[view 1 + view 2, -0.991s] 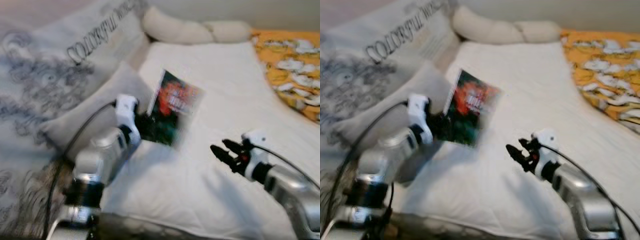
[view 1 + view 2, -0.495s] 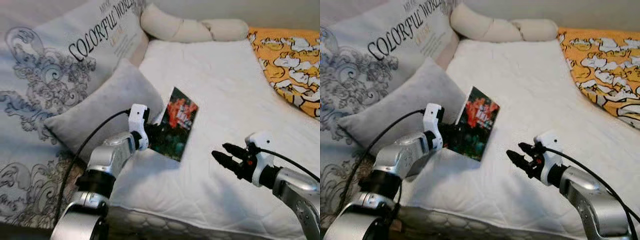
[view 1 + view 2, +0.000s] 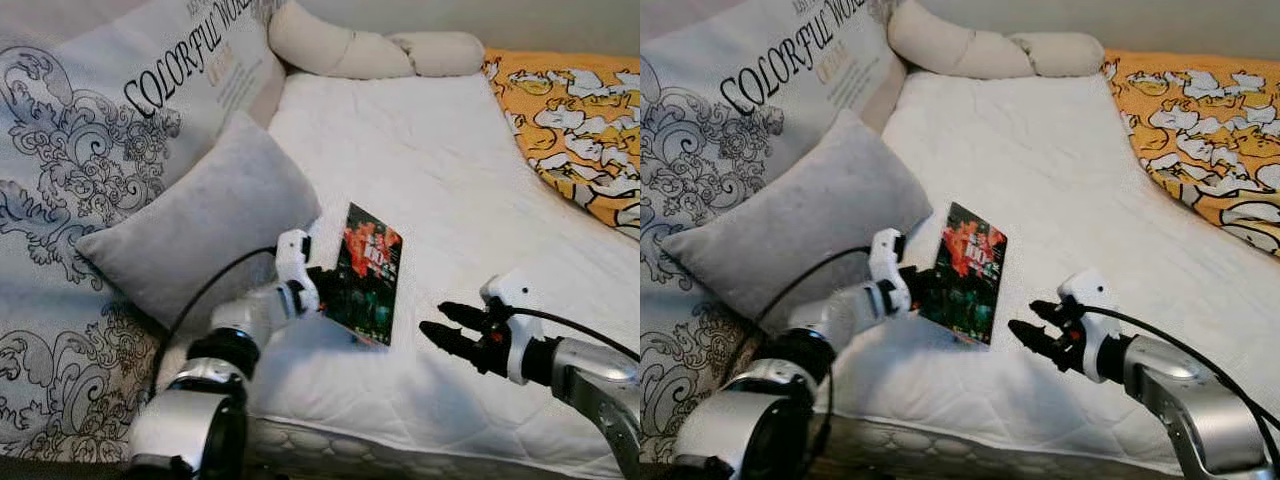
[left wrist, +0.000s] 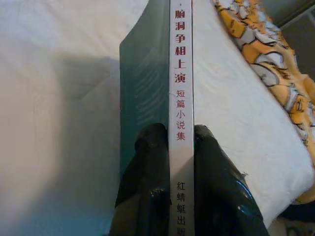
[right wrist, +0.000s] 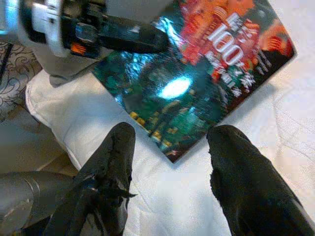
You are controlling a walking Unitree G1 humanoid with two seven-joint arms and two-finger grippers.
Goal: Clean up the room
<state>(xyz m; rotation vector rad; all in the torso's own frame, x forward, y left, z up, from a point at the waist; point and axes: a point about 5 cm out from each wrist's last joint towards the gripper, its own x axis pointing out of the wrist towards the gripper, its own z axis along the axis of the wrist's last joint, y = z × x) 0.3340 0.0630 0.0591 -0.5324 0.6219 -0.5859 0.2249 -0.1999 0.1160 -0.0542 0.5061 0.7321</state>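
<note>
A book [image 3: 365, 273] with a dark green and red cover is held tilted just above the white bed [image 3: 430, 170]. My left gripper [image 3: 322, 283] is shut on the book's spine edge; the left wrist view shows both black fingers [image 4: 147, 191] clamping the white spine [image 4: 180, 98] with Chinese print. My right gripper [image 3: 435, 322] hovers open a short way right of the book, low over the mattress. In the right wrist view its two fingers [image 5: 115, 162] frame the book's [image 5: 197, 78] lower corner without touching it.
A grey pillow [image 3: 205, 215] lies left of the book, with a large printed cushion [image 3: 110, 150] behind it. A cream bolster [image 3: 370, 52] runs along the bed's far end. An orange patterned blanket [image 3: 570, 110] covers the right side. The mattress front edge [image 3: 400, 450] is near.
The left gripper has carried the book down and to the right, closer to the mattress and the right gripper. The right gripper stayed about where it was. The camera shifted slightly.
</note>
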